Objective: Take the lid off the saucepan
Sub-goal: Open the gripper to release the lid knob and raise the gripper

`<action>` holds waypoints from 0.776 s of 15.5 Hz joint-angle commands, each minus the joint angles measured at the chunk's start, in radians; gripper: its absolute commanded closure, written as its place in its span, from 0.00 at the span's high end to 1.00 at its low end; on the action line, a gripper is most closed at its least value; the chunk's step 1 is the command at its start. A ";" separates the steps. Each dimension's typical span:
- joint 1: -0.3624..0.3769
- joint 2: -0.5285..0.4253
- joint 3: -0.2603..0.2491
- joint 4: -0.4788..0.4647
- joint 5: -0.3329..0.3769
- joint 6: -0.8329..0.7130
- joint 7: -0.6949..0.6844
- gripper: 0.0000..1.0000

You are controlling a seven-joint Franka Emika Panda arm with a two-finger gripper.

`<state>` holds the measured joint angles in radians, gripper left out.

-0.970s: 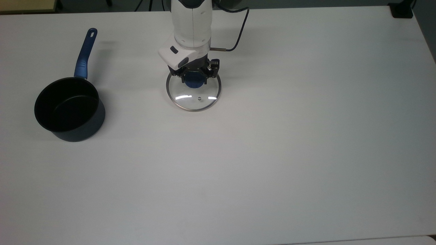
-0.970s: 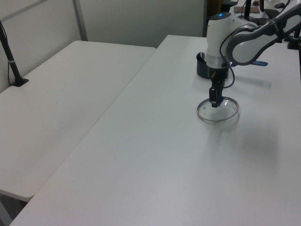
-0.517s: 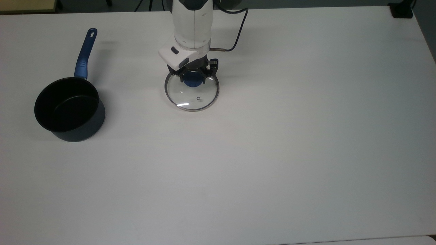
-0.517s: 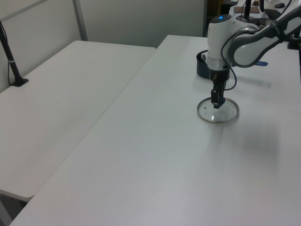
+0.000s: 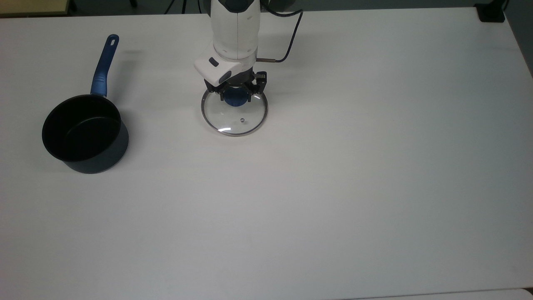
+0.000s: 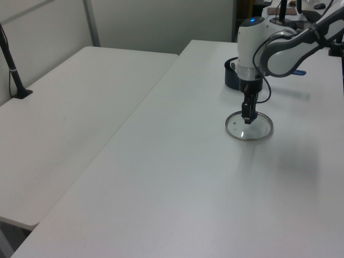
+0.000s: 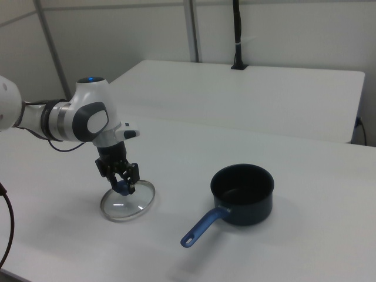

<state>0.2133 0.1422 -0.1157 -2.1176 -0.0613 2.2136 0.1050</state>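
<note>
1. since a second ago the lid (image 5: 234, 112) has stayed tilted, one side off the white table (image 5: 333, 166), and its bright glare has shrunk to a small glint near the rim.
2. it's a round clear glass disc with a thin metal rim, a blue knob (image 5: 236, 98) and a tiny steam hole.
3. the gripper (image 5: 236, 92) stands straight over the knob, its dark fingers (image 7: 133, 174) spread slightly apart on either side, and whether they press the knob i cannot tell.
4. the saucepan (image 5: 85, 133) sits uncovered well apart, toward the top view's left: dark navy outside, black inside, long blue handle (image 5: 104, 66) with a hole at its end.
</note>
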 commanded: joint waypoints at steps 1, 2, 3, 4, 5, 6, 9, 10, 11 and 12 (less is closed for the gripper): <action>-0.011 -0.009 0.010 -0.045 -0.022 0.011 -0.016 0.44; -0.011 -0.007 0.010 -0.045 -0.022 0.011 -0.016 0.46; -0.011 -0.003 0.010 -0.045 -0.022 0.011 -0.016 0.46; -0.011 0.007 0.010 -0.044 -0.023 0.011 -0.016 0.47; -0.011 0.011 0.010 -0.044 -0.023 0.011 -0.016 0.47; -0.011 0.016 0.010 -0.044 -0.022 0.011 -0.016 0.53; -0.011 0.023 0.010 -0.039 -0.022 0.008 -0.013 0.66; -0.011 0.022 0.010 -0.036 -0.022 0.003 -0.008 0.73; -0.011 0.022 0.010 -0.033 -0.022 -0.015 -0.008 0.78; -0.011 0.020 0.010 -0.033 -0.022 -0.020 -0.008 0.87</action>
<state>0.2123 0.1513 -0.1157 -2.1279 -0.0626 2.2081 0.1026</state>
